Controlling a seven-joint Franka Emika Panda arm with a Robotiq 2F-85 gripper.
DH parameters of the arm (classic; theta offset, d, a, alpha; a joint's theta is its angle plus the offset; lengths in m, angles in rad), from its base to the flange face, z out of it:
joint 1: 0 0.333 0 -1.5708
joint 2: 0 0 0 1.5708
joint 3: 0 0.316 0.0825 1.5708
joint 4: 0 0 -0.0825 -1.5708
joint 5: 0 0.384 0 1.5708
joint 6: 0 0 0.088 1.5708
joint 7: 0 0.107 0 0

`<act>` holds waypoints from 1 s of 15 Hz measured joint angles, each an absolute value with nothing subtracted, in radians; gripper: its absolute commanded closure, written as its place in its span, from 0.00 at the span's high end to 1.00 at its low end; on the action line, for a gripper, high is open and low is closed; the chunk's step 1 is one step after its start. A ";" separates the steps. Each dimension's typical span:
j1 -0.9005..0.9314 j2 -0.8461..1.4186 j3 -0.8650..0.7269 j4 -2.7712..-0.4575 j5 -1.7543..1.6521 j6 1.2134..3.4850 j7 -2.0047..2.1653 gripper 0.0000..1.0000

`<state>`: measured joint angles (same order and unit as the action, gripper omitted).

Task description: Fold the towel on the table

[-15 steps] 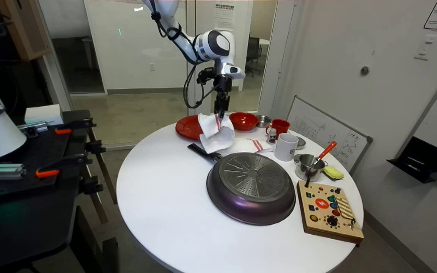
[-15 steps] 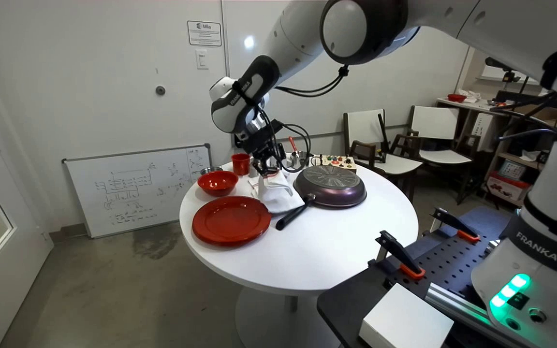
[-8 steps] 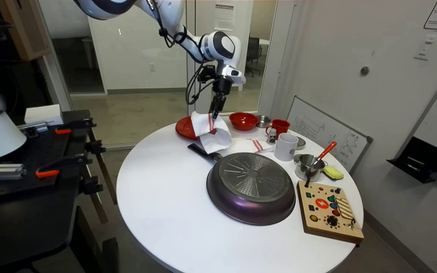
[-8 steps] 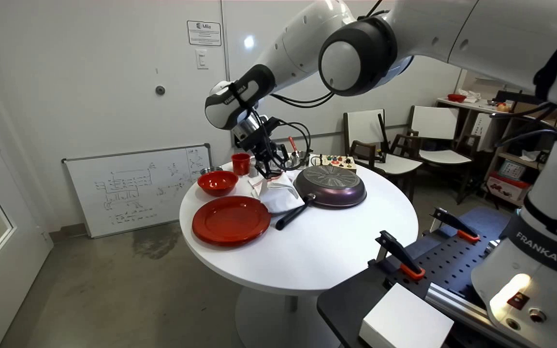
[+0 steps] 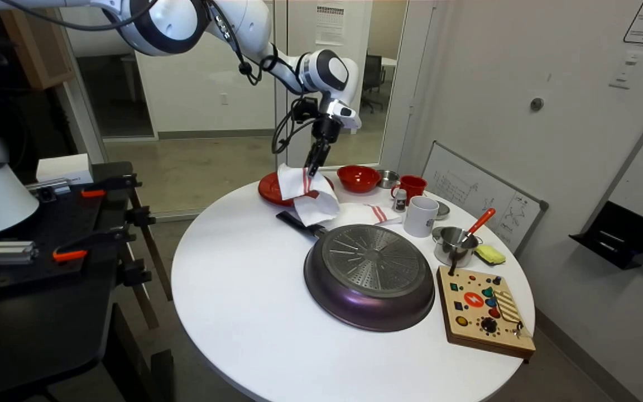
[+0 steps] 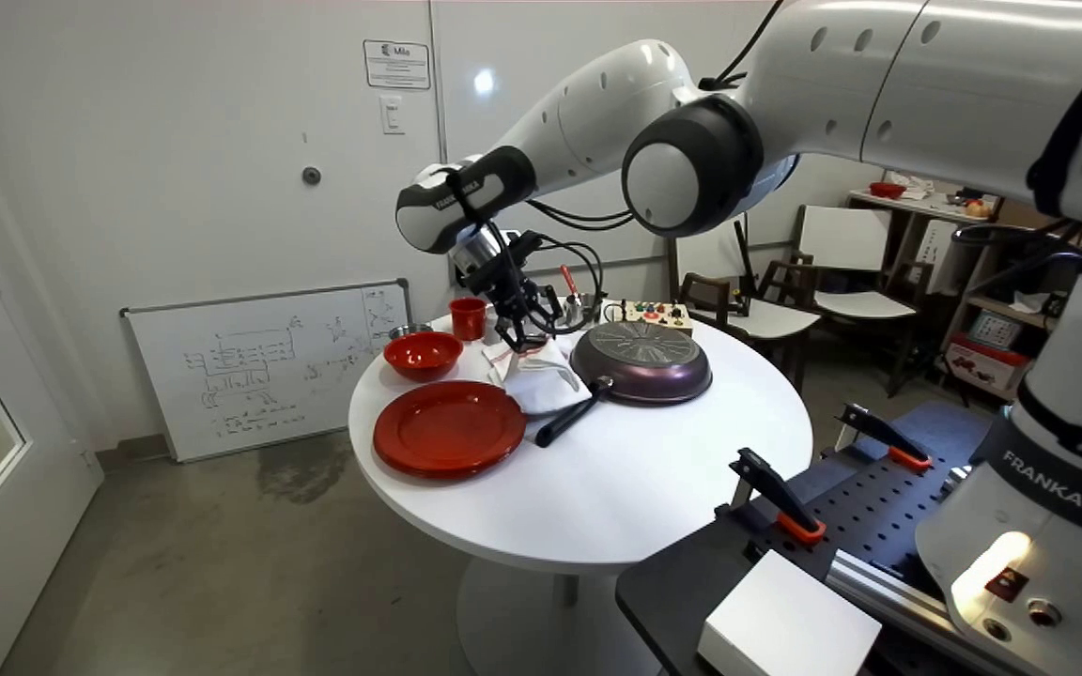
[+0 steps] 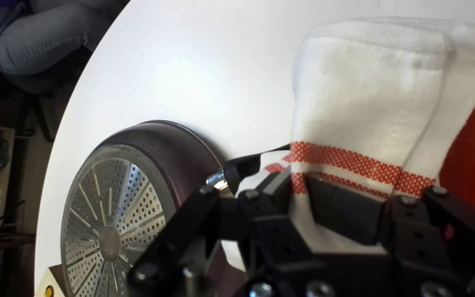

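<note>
The white towel (image 5: 321,207) with red stripes is partly lifted and bent over, while another striped part of it lies flat on the round white table (image 5: 238,312). My gripper (image 7: 299,183) is shut on the towel, with a striped fold pinched between its fingertips in the wrist view. From there the cloth hangs down in front of the fingers (image 7: 344,208). In an exterior view the gripper (image 5: 311,172) leans, tips low over the towel. The towel (image 6: 541,385) stands between the red plate and the pan. The underside of the raised cloth is mostly hidden.
An upturned dark pan (image 5: 369,279) sits close, its black handle (image 6: 574,413) beside the towel. A red plate (image 6: 447,427) and red bowl (image 6: 424,355) flank the towel. A red mug (image 5: 412,186), white mug (image 5: 421,216), steel pot (image 5: 455,245) and wooden button box (image 5: 486,312) stand farther along.
My gripper has tilted and shifted toward the red plate, its tips slightly lower, carrying the pinched part of the towel along. The flat striped part on the table has stayed put.
</note>
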<state>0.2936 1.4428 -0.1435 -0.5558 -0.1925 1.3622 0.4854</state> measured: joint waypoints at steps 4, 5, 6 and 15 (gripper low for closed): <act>0.288 1.472 -0.140 -0.508 -0.191 1.393 0.498 0.61; 0.287 1.472 -0.141 -0.508 -0.192 1.416 0.510 0.67; 0.287 1.472 -0.142 -0.509 -0.194 1.440 0.525 0.74; 0.308 1.406 -0.110 -0.361 -0.181 1.393 0.370 1.00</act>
<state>0.3084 1.4057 -0.1104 -0.3611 -0.1813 1.3931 0.3705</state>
